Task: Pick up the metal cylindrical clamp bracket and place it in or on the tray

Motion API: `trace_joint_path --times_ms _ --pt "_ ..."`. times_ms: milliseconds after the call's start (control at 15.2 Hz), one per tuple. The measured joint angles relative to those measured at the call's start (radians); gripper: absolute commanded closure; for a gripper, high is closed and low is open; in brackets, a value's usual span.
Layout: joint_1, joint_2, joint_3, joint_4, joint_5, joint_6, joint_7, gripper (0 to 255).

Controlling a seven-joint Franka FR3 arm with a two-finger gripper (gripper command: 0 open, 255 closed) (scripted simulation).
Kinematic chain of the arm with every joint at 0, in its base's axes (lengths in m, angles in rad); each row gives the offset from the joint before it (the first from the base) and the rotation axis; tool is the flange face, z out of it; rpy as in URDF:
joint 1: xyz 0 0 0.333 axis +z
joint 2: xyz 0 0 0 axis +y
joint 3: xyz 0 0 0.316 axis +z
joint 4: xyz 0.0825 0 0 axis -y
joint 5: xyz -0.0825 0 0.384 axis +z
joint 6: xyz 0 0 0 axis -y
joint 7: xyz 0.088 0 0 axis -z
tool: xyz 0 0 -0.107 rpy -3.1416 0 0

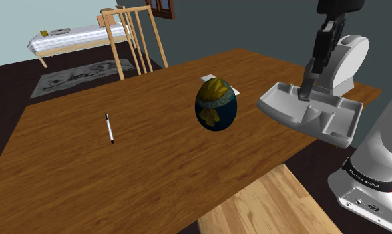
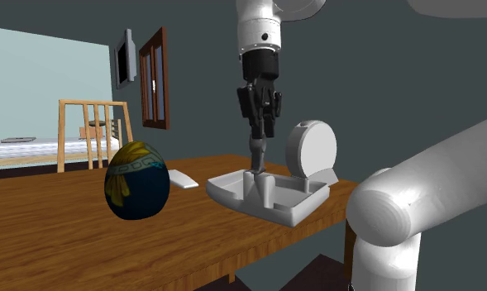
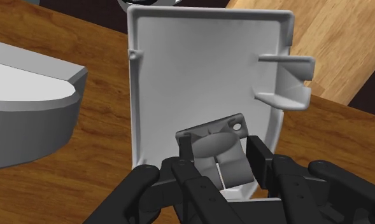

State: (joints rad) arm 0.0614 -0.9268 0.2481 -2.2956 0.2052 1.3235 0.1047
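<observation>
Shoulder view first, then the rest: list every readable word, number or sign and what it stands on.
No text can be read.
Pale lettering on the dark ring of the arm's base: too small to read.
The painted egg, pen, tray, clamp bracket: no writing seen.

**One faint line of lettering**

In the shoulder view, on the dark band (image 1: 369,176) round the foot of the arm (image 1: 387,136): a single row of small pale capitals, too fine to spell out with confidence, possibly a maker's name. Just under it, beside a small socket (image 1: 373,207) on the white base (image 1: 347,186): tiny marks, unreadable. On the blue egg (image 1: 216,104): gold ornament, no letters. Nothing legible on the tray (image 3: 198,70), the clamp bracket (image 3: 212,129) or the table (image 1: 121,173).
</observation>
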Motion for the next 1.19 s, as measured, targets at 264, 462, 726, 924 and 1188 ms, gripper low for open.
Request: trace_joint_path --times_ms 264,462,726,924,1188 --pt "0.001 0.002 0.007 0.004 0.005 -0.002 0.007 0" --pt "0.0 0.003 0.008 0.004 0.007 -0.003 0.009 0" --pt "0.0 0.002 -0.005 0.132 -0.013 -0.074 0.006 0" --pt "0.001 0.008 -0.005 0.165 -0.014 -0.094 0.008 0" --pt "0.001 0.01 -0.005 0.171 -0.014 -0.097 0.009 0"
